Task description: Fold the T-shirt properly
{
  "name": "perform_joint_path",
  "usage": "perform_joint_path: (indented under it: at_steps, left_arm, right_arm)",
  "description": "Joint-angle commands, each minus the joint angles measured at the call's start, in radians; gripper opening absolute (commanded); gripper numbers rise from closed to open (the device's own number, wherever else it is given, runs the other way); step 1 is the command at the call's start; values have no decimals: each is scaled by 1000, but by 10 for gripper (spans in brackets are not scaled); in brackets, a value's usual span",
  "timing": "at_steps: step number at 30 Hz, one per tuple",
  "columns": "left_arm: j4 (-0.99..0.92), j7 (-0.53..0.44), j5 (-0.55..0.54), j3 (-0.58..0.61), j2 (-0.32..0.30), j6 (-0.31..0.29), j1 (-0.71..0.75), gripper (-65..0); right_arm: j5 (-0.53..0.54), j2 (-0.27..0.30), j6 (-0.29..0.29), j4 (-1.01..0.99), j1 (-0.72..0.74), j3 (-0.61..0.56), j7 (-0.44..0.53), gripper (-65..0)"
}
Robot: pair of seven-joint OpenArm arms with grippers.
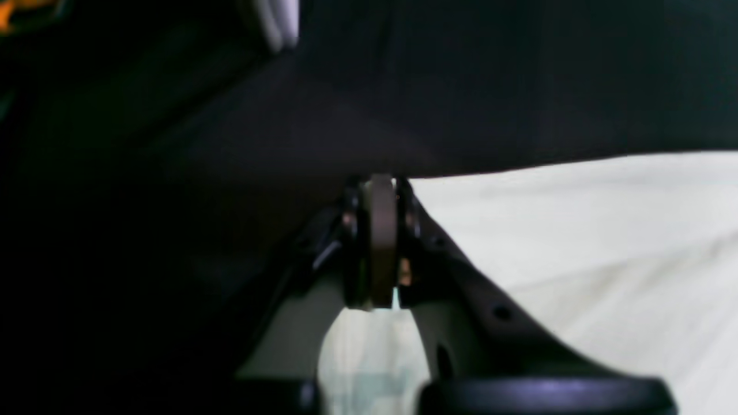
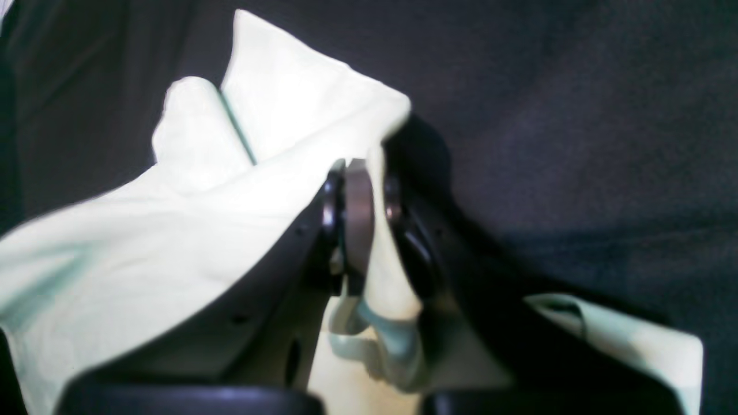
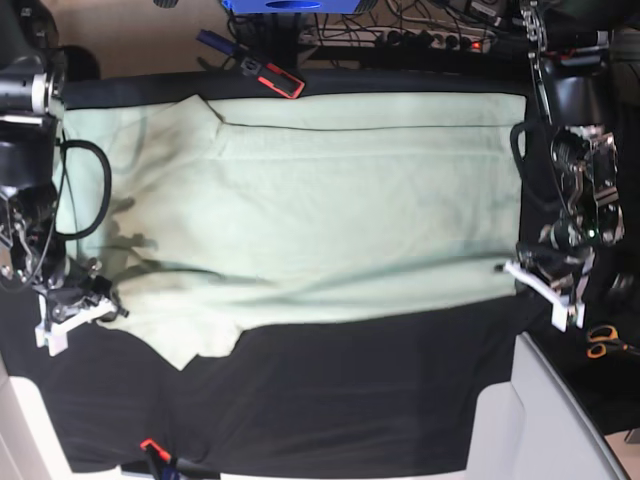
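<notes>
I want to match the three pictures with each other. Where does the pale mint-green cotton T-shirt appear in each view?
Left wrist view: the pale mint-green cotton T-shirt fills the lower right; the shut left gripper pinches its edge.
Right wrist view: it lies on the left and centre, bunched in the shut right gripper.
Base view: it lies spread flat across the upper middle.
Shared landmark: the black cloth table cover under the shirt, seen in all views.

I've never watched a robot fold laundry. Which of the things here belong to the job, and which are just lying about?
Part of the job:
- T-shirt, spread flat
- left pincer, shut at the shirt's edge
- right pincer, shut on shirt cloth

Just lying about:
- black table cover underneath
- scissors, orange-handled
- red and black tool
- cables at the back
</notes>
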Motion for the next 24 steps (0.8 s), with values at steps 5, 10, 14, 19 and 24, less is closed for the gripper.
perform_joint_path:
  at_steps: [5, 10, 14, 19, 24]
  left_arm:
    - [23, -21, -9, 0, -31, -2, 39, -650]
    - [75, 71, -3, -8, -42, -102, 101, -650]
    - [112, 112, 2, -8, -42, -147, 141, -650]
    - [128, 111, 2, -8, -40, -147, 177, -650]
    - [132, 111, 2, -8, -42, -147, 200, -650]
  right_arm:
    - [12, 11, 10, 82, -17, 72, -58, -650]
    - [12, 10, 10, 135, -63, 132, -121, -650]
    - [12, 5, 10, 199, -117, 169, -166, -650]
    - [11, -26, 10, 253, -168, 224, -213, -650]
    - [11, -49, 8, 319, -218, 253, -238, -650]
